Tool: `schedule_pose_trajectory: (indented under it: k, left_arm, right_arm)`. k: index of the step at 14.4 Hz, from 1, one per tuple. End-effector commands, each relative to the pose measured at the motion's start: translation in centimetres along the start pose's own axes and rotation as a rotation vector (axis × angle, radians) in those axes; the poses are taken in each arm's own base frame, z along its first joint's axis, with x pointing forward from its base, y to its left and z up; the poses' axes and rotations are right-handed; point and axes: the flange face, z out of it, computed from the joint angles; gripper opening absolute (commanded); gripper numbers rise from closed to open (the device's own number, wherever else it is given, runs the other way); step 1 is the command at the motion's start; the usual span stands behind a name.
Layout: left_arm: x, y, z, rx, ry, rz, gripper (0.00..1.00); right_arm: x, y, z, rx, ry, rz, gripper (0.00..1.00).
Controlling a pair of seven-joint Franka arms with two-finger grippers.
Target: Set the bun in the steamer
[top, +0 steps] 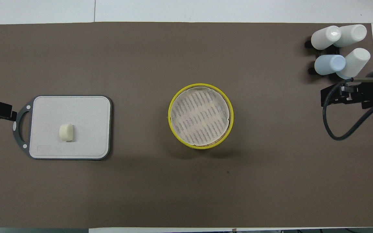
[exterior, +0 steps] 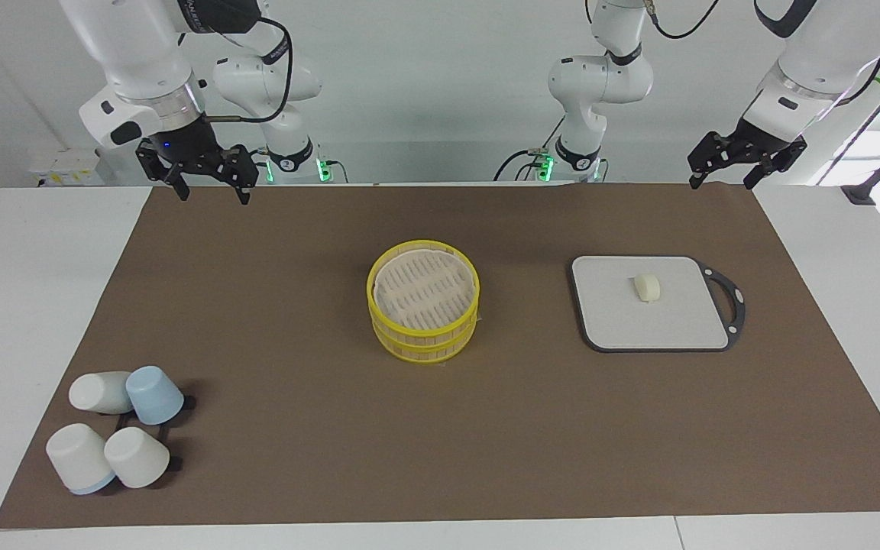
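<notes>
The bun (exterior: pixel 646 288) is a small pale cream lump lying on the grey board (exterior: pixel 616 321); it also shows in the overhead view (top: pixel 66 132). The steamer (exterior: pixel 421 338) is two stacked yellow-rimmed tiers with a slatted beige floor in the middle of the brown mat; its top tier holds nothing, as the overhead view (top: pixel 171 113) shows. My left gripper (exterior: pixel 721 183) hangs open and empty in the air over the mat's edge at the robots' end, apart from the board. My right gripper (exterior: pixel 212 195) hangs open and empty over the same edge, at the right arm's end.
The board (top: pixel 76 106) has a dark handle loop toward the left arm's end. Several white and blue cups (exterior: pixel 115 431) lie on a black rack at the mat's corner farthest from the robots, at the right arm's end. The brown mat (exterior: pixel 486 443) covers the table.
</notes>
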Motion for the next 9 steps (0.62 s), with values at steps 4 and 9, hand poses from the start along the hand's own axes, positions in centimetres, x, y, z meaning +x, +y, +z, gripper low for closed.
schedule_pose_trajectory:
  k: [4,9]
  left_arm:
    - [-0.1,0.0,-0.6,0.011,0.012,-0.001,1.0]
    - [-0.1,-0.2,-0.6,0.011,0.014,-0.004,1.0]
  right_arm:
    - [-0.3,0.5,-0.3,0.006,0.005,-0.013,1.0]
    - [-1.2,-4.9,-1.0,0.04,0.046,-0.103,1.0]
